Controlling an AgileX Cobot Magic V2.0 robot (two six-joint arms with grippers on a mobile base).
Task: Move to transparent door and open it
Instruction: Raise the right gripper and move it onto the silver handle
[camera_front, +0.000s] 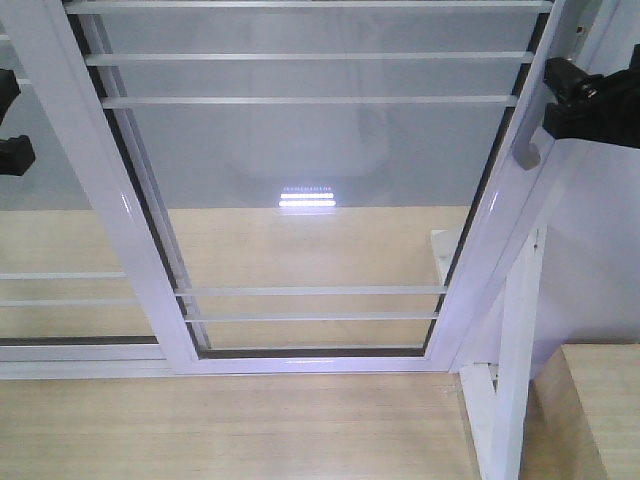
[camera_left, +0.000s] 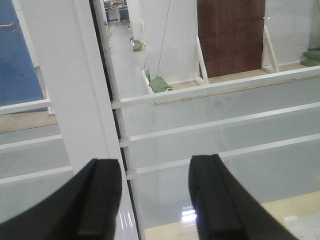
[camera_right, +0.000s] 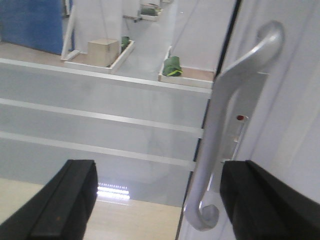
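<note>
Your door (camera_front: 300, 180) stands just in front of you and fills the front view, with its grey handle (camera_right: 220, 130) on the right stile. Your right claw (camera_right: 159, 200) is spread wide, and the handle sits ahead of its fingers, nearer the right one, not gripped. Your left claw (camera_left: 157, 200) is also wide, holds nothing and faces a white upright (camera_left: 75, 100) at the door's left.

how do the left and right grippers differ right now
The right gripper faces the curved grey handle; the left gripper faces a plain white stile. In the front view the right gripper sits close by the handle, the left gripper far from it at the left edge. Both are black, open, empty.
</note>
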